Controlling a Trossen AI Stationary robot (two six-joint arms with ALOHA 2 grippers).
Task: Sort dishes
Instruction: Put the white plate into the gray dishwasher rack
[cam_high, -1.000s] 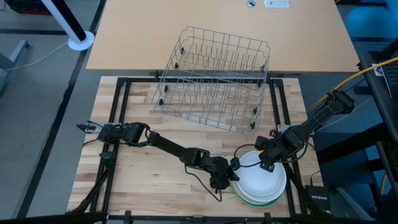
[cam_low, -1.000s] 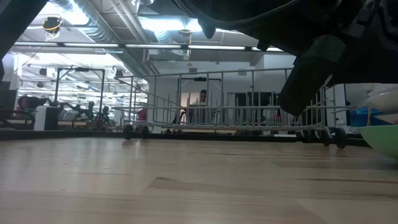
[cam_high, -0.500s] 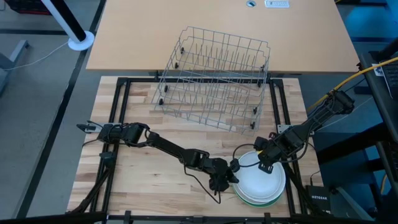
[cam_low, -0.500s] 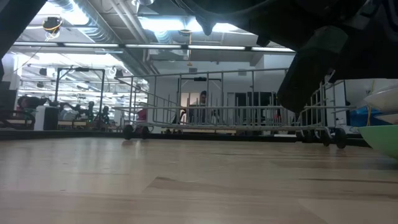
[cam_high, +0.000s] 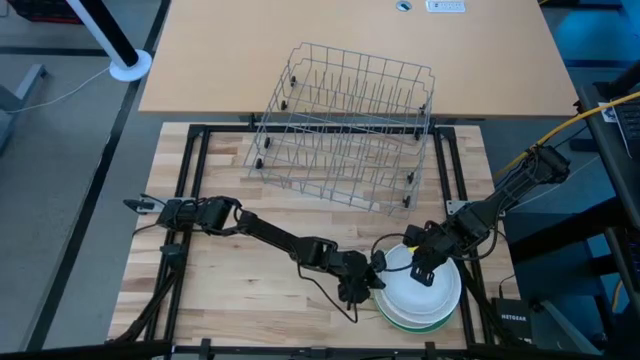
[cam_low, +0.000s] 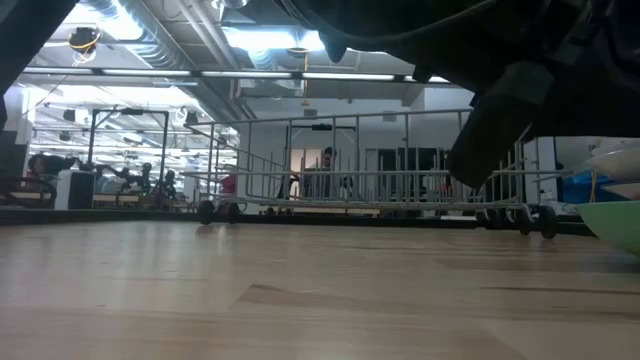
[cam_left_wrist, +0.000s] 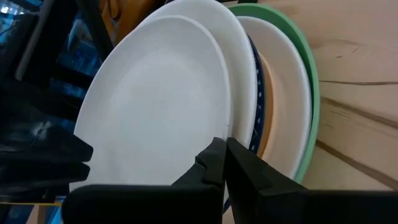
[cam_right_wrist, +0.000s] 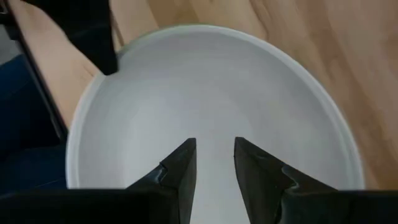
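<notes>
Left gripper (cam_high: 375, 279), fingers pressed together, meets the plate stack's (cam_high: 425, 295) left rim. Right gripper (cam_high: 421, 272), fingers slightly parted, hovers over the top white plate (cam_right_wrist: 211, 106). Bare counter (cam_high: 230, 285) extends leftward.

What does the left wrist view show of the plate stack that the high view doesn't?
Only the left wrist view shows the layers edge-on: a top white plate, a second white plate, a blue-patterned rim, a tan plate and the green plate outermost. Only the high view shows the wire rack. Both show white plates on a green one on the wooden table.
</notes>
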